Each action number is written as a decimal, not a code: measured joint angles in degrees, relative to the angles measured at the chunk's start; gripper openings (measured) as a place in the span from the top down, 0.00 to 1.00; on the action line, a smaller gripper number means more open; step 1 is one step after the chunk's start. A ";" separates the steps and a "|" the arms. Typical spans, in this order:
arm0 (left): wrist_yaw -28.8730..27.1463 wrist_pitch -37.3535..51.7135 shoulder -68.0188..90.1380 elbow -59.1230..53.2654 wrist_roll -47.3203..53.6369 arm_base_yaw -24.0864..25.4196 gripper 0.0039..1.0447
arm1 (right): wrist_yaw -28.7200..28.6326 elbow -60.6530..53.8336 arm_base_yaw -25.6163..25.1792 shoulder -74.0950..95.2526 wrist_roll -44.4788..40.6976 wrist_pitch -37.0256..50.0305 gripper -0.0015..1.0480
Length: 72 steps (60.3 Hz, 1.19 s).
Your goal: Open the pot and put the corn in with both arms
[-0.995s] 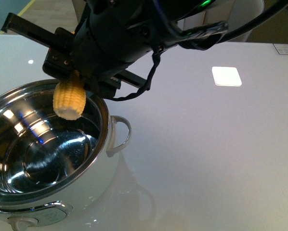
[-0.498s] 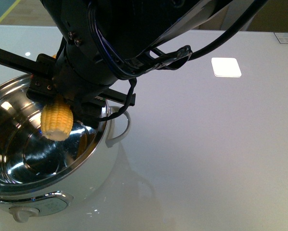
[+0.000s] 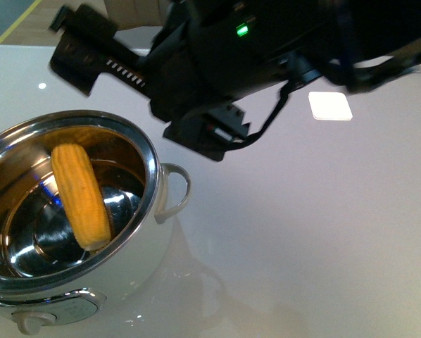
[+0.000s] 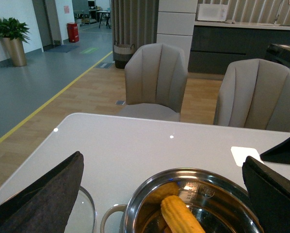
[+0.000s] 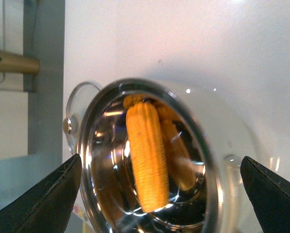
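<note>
The yellow corn cob (image 3: 80, 193) lies inside the white steel-lined pot (image 3: 154, 204); only wrist views show both grippers (image 4: 164, 194) (image 5: 159, 194) spread wide, empty

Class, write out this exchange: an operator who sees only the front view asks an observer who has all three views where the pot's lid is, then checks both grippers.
Operator: I see no lid in my view. Where is it?
Observer: The left wrist view shows the glass lid lying on the table beside the pot, near a side handle.
Operator: Is the left gripper holding anything?
Observer: No. The left gripper is open, its fingers wide apart with nothing between them.
Operator: And does the right one grip the corn?
Observer: No. The right gripper is open above the pot, and the corn lies inside, touching neither finger.
</note>
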 joint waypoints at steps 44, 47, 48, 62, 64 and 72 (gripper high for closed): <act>0.09 0.00 0.00 0.00 0.00 0.00 0.06 | 18.75 -44.50 -25.66 -55.95 -40.13 15.82 0.28; 0.00 -0.02 0.00 0.00 0.00 0.00 0.07 | 18.69 -47.89 -26.49 -56.98 -43.28 22.69 0.37; 0.00 -0.02 0.00 0.00 0.00 0.00 0.06 | 18.62 -48.39 -26.67 -57.24 -43.78 23.63 0.38; 0.00 -0.02 0.00 0.00 0.00 0.00 0.07 | 15.34 -54.55 -30.16 -65.72 -47.98 24.15 0.83; 0.00 -0.02 0.00 0.00 0.00 0.00 0.06 | 14.97 -55.10 -30.49 -66.69 -48.15 23.71 0.88; 0.02 -0.02 0.00 0.00 0.00 0.00 0.07 | 9.73 -56.85 -34.53 -71.06 -48.78 21.33 0.98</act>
